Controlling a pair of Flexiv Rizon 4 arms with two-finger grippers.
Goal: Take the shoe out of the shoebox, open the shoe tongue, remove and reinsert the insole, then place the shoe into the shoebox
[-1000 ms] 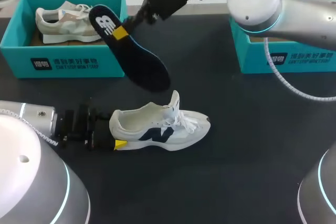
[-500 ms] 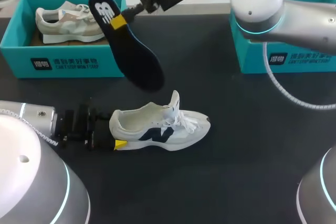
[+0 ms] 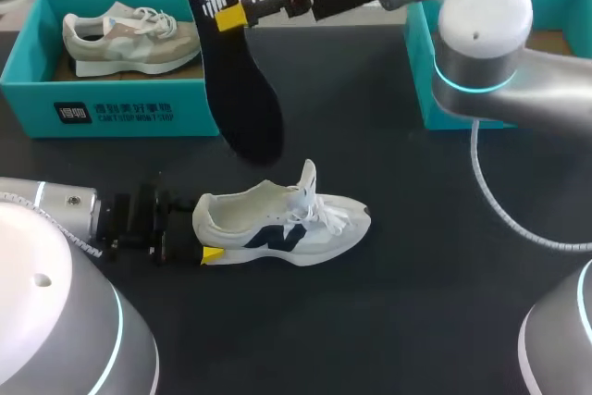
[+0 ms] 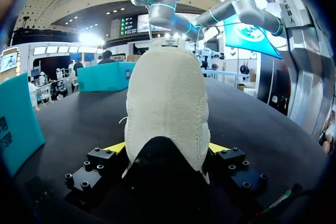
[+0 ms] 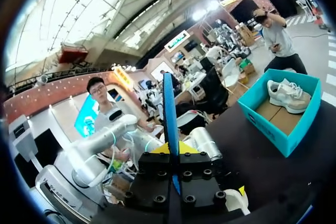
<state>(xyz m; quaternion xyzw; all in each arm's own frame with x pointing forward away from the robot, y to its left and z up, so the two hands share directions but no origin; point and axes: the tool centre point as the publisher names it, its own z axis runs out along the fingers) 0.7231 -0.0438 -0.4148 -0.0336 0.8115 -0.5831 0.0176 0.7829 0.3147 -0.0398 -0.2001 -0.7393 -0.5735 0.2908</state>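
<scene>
A low white sneaker [image 3: 282, 224] lies upright on its sole on the matte black table [image 3: 416, 275], toe towards the right arm's side. It has a dark navy emblem on its side, white laces, a tongue standing straight up and a cream heel. In the left wrist view the heel [image 4: 167, 98] looks soft and finely napped, rounded like a dome. The left gripper [image 3: 202, 233] grips that heel, one yellow-tipped finger pressed to each side.

The insole [image 3: 236, 80] is out of the shoe and hangs in the air, between the left shoebox [image 3: 111, 104] and the sneaker. It is a long, thin, flat, dark sheet with rounded ends and a white mark at its raised heel end; its toe end points down. The right gripper [image 3: 231, 18] pinches it near the heel end. From the right wrist the insole [image 5: 169, 103] shows edge-on as a slim blue strip.

The left shoebox is teal cardboard and holds a second, greyish sneaker [image 3: 129, 39]. A matching teal box [image 3: 490, 104] sits opposite.
</scene>
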